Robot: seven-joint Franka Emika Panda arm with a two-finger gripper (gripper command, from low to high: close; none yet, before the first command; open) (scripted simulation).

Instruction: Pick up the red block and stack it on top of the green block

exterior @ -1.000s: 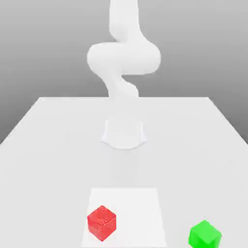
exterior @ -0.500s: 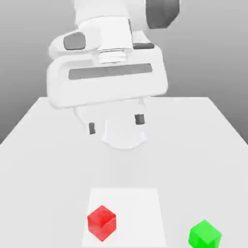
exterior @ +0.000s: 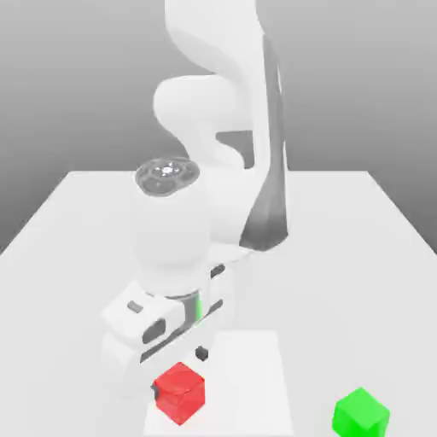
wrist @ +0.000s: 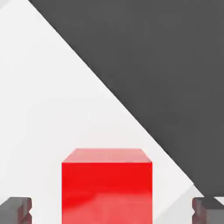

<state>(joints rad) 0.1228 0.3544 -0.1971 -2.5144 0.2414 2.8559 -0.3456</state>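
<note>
My hand [exterior: 177, 373] hangs low over the near part of the counter [exterior: 341, 256], spread as wide as it goes and holding nothing. In the exterior view its white body sits just above and behind the red block [exterior: 180, 393], and one dark fingertip [exterior: 201, 352] shows just beyond the block's top corner. The other one peeks out as a dark sliver at the block's edge on the exterior view's left, mostly covered by the block. From that view I cannot tell whether either finger touches the block.

My own wrist camera settles more. There the red block [wrist: 107, 188] stands squarely between my two dark fingertips [wrist: 16, 210], with open counter showing on each side of it, so the pads are apart from its faces. The block's lower part is cut off by the edge of that picture, and so are the fingertips. Beyond the counter's edge there is a plain dark ground [wrist: 166, 65].

The red block rests on a paler square patch [exterior: 252, 375] of the counter, toward that patch's side on the exterior view's left. The green block [exterior: 362, 413] sits on the counter well apart from it, toward the exterior view's right, near the picture's lower edge. My arm [exterior: 222, 102] rises behind the hand and hides the middle of the counter.
</note>
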